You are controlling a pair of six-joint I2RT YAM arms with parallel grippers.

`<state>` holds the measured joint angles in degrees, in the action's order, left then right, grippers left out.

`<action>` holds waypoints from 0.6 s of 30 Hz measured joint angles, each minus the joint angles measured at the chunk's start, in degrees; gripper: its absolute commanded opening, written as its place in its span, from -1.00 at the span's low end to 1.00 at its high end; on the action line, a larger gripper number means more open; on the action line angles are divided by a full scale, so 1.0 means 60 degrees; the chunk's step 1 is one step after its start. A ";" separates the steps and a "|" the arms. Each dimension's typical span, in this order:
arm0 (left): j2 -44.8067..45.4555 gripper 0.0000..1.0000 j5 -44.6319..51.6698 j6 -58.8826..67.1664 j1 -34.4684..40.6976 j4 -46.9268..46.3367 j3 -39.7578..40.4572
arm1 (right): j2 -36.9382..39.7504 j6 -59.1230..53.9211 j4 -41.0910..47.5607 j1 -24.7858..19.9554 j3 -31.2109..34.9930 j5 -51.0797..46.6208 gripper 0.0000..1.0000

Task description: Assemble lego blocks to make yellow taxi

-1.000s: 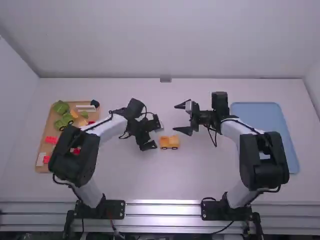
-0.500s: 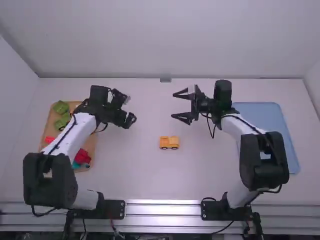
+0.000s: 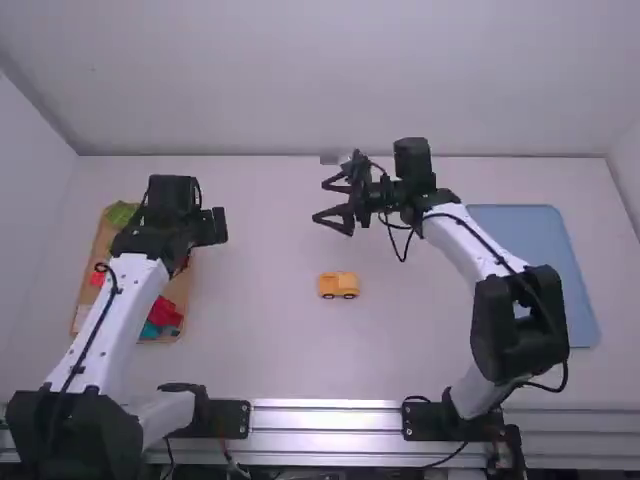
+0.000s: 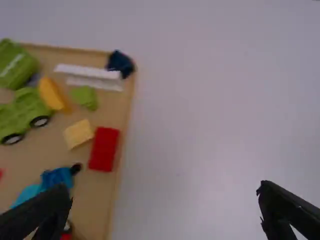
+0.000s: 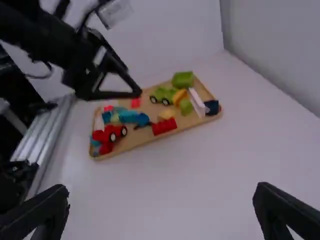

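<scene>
High view. Right gripper (image 3: 322, 200), upper centre of frame: fingers spread wide. Left gripper (image 3: 211, 227), left of centre, near tan tray's right edge: fingers likewise parted. Yellow block vehicle (image 3: 338, 286), centre of frame, upright on white table (image 3: 300, 350). Tan tray (image 3: 180, 292), left side, holding yellow block (image 4: 78, 134) beside red block (image 4: 104, 149). Blue tray (image 3: 532, 228), right side.

The yellow toy vehicle (image 3: 338, 286) is standing on its wheels on the white table (image 3: 270, 345), between the tan tray (image 3: 180, 288) and the blue tray (image 3: 540, 285). The left arm (image 3: 110, 315) is partly covering the tan tray, which is holding red blocks (image 3: 165, 313). The right gripper (image 3: 322, 201) is pointing leftward, its fingers standing apart.
</scene>
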<state>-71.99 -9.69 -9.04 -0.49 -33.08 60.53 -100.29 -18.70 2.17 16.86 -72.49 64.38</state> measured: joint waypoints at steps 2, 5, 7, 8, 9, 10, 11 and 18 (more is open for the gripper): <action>0.0066 0.98 -0.0525 -0.0346 0.0004 -0.0255 0.0000 | 0.0000 -0.0721 0.1311 0.0368 -0.0787 -0.0648 0.98; 0.0084 0.98 -0.0969 -0.0805 0.0000 -0.0739 0.0000 | 0.0004 -0.1446 0.2087 0.0732 -0.1519 -0.1239 0.98; 0.0091 0.98 -0.1264 -0.1155 0.0000 -0.1031 0.0000 | 0.0004 -0.1650 0.2091 0.0852 -0.1705 -0.1559 0.98; 0.0091 0.99 -0.1592 -0.1566 0.0004 -0.1275 0.0000 | 0.0004 -0.1756 0.2091 0.0900 -0.1759 -0.1774 0.97; 0.0095 0.98 -0.1865 -0.1912 0.0000 -0.1468 0.0000 | 0.0004 -0.1810 0.2102 0.0914 -0.1767 -0.1942 0.98; 0.0098 0.98 -0.2146 -0.2237 -0.0036 -0.1636 0.0000 | 0.0004 -0.1902 0.2142 0.0914 -0.1763 -0.2062 0.98; 0.0102 0.98 -0.2353 -0.2473 -0.0084 -0.1756 0.0000 | 0.0004 -0.1920 0.2164 0.0911 -0.1763 -0.2113 0.97; 0.0124 0.99 -0.2470 -0.3246 -0.2062 -0.2186 0.0000 | 0.0004 -0.2025 0.1953 0.0896 -0.1763 -0.2448 0.98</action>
<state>-71.24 -24.51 -28.51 -12.86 -46.19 60.53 -100.27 -30.85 13.89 22.24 -83.07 49.69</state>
